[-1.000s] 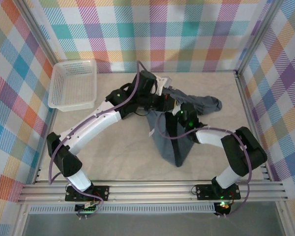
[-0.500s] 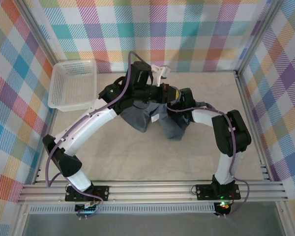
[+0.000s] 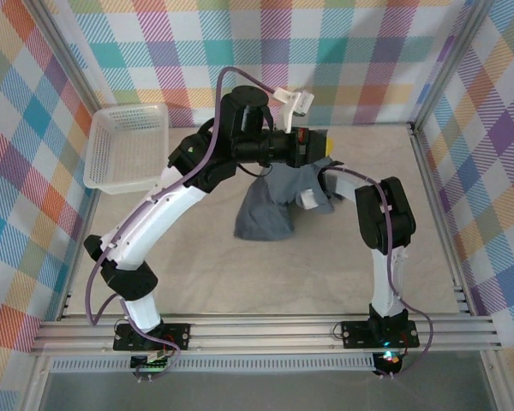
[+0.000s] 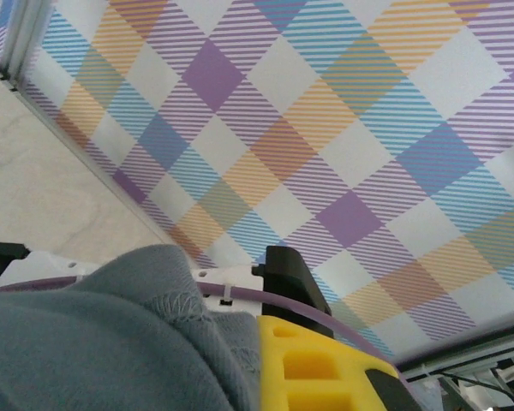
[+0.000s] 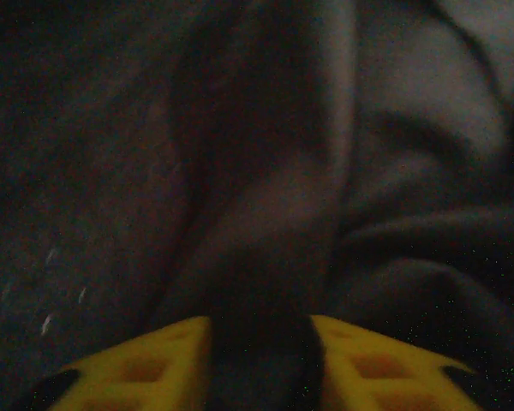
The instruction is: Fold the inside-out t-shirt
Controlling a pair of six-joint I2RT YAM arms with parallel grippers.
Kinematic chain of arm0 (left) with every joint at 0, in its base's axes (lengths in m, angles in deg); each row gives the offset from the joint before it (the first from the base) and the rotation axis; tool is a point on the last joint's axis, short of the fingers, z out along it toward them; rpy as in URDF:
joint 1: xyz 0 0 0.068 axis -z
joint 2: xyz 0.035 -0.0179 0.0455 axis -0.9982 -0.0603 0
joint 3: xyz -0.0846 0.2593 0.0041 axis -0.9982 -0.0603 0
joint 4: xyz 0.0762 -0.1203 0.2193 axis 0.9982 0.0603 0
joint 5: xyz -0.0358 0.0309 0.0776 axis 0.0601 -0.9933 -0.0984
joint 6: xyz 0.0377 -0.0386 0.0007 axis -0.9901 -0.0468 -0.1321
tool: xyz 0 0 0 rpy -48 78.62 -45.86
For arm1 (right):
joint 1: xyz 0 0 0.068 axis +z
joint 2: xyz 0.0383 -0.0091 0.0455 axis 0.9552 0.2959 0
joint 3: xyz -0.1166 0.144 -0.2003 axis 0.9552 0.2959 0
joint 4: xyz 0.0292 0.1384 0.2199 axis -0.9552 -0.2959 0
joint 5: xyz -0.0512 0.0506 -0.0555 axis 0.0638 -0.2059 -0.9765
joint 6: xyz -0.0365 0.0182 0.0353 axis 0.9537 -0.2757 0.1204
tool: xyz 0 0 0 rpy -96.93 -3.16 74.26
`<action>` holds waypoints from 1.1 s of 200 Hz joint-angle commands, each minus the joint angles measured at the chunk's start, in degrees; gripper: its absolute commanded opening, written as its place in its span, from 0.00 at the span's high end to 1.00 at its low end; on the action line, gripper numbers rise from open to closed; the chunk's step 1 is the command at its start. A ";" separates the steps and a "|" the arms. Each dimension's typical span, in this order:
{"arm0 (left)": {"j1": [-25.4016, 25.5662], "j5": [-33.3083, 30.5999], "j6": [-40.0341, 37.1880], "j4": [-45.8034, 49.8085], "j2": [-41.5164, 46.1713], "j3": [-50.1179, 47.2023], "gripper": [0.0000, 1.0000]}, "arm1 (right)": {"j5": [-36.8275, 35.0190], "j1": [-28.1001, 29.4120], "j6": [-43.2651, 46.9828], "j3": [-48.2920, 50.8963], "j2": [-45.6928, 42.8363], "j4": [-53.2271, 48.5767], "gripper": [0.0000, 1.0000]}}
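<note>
Beige tabletop [image 3: 240, 274], white basket [image 3: 128, 110] apart from t-shirt [image 3: 265, 218] in closed left gripper [image 3: 317, 145]; right gripper [image 5: 257, 351] unclear.

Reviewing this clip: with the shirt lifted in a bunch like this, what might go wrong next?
1. The t-shirt hangs bunched from the shut left gripper; laid down like that, it would likely land crumpled, not flat.
2. A fold of cloth sits between the fingers of the right gripper; pulling away could drag it.
3. Both wrists could come together over the cloth and knock.

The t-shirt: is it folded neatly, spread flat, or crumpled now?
Crumpled: the t-shirt hangs bunched and creased from the left gripper, neither spread flat nor neatly folded.
</note>
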 commanded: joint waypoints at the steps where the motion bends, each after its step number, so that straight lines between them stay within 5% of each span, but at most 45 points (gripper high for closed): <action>1: 1.08 1.56 -2.70 -1.55 2.44 3.05 1.00 | -2.53 0.00 0.16 -3.43 0.84 -9.93 0.37; 37: 1.14 1.90 -4.25 -0.02 2.44 3.78 1.00 | -11.05 4.52 12.60 -8.99 4.62 -24.78 0.17; 101: 1.17 1.24 -8.65 6.57 -0.28 16.63 1.00 | -19.60 7.77 20.50 -12.37 13.20 -33.35 0.14; 128: 1.14 -0.48 -10.89 8.65 -0.11 18.96 1.00 | -20.75 7.89 21.75 -14.07 13.78 -33.65 0.36; 149: 0.99 -10.00 -13.16 13.21 0.96 18.57 1.00 | -9.94 7.05 24.15 -12.36 10.75 -32.06 1.00; 173: -5.56 -22.90 -9.98 17.41 2.94 12.06 1.00 | 2.36 6.36 22.27 -4.82 -1.44 -25.68 1.00; 205: -23.13 -25.80 -7.21 11.07 7.24 -10.28 1.00 | 18.67 5.77 16.10 8.83 -22.79 -13.61 1.00; 220: -30.28 -22.44 -4.15 7.13 6.95 -21.90 1.00 | 20.50 5.48 12.68 11.84 -31.55 -10.23 1.00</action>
